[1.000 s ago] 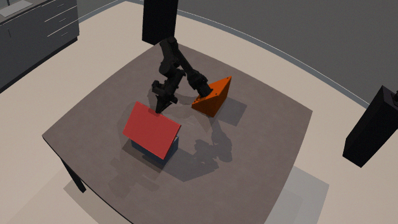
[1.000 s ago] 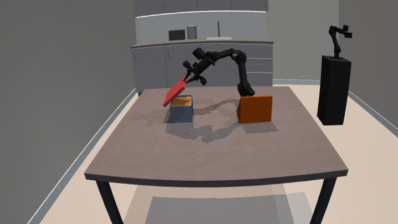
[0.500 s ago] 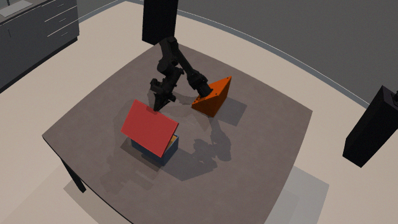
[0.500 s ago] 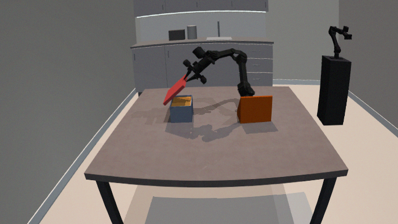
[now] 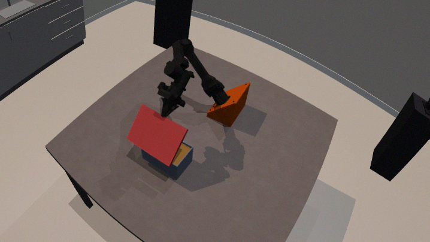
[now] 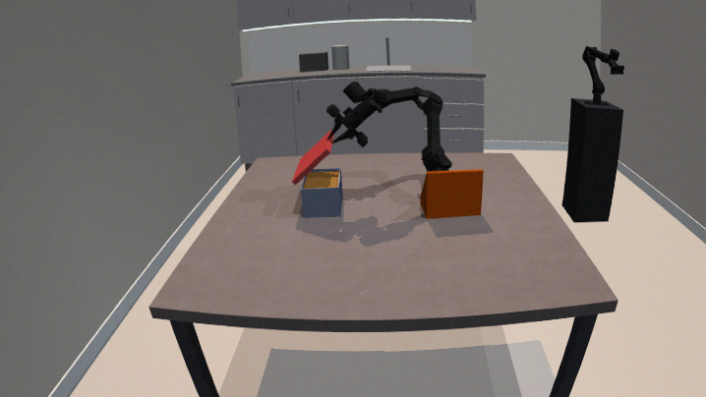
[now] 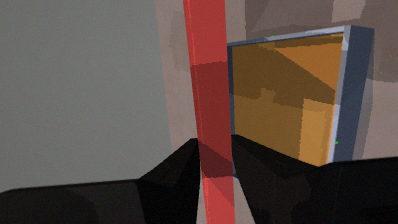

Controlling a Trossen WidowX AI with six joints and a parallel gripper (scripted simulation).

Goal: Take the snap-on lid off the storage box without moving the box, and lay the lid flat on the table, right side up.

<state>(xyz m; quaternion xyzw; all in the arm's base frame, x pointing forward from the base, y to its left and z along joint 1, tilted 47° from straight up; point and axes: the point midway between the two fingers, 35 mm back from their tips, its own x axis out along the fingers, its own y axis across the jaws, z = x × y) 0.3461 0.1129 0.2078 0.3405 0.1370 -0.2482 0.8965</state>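
The red lid (image 5: 157, 135) (image 6: 313, 158) (image 7: 212, 85) is held steeply tilted, its gripped edge high and its far edge low. My gripper (image 5: 164, 115) (image 6: 330, 140) (image 7: 214, 144) is shut on the lid's upper edge. The blue storage box (image 5: 183, 166) (image 6: 322, 202) (image 7: 358, 90) stands upright on the table (image 5: 240, 192) (image 6: 384, 276), with its orange-yellow inside showing. The lid hangs above the box and out past its far side from the arm. Whether the lid's lower part touches the box rim cannot be told for sure.
The orange wedge-shaped arm mount (image 5: 239, 105) (image 6: 453, 195) stands on the table on the arm's base side of the box. A black pedestal (image 5: 396, 141) (image 6: 592, 162) stands off the table and bears another arm (image 6: 595, 74). Grey cabinets (image 5: 39, 45) (image 6: 355, 118) stand beyond the table.
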